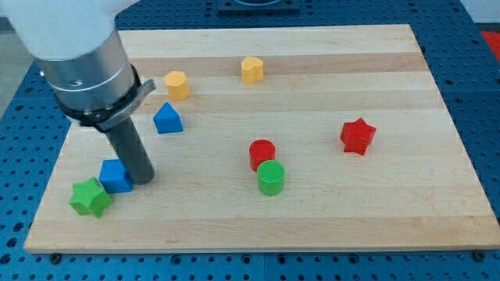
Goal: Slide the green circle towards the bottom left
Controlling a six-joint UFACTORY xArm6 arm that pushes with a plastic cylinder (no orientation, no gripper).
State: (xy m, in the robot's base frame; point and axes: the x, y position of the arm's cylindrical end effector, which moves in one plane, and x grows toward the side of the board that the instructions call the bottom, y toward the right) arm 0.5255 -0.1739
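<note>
The green circle [271, 178] is a short green cylinder a little right of the board's middle, low in the view. A red cylinder [262, 153] touches it just above. My tip [141, 179] rests on the board at the view's lower left, right beside a blue cube [116, 176] on its left. The tip is far to the left of the green circle, with bare wood between them. A green star [91, 197] lies just below and left of the blue cube.
A blue triangular block [167, 119] lies above the tip. Two yellow blocks [177, 84] [251, 69] sit near the top. A red star [358, 136] is at the right. The wooden board [328, 218] rests on a blue perforated table.
</note>
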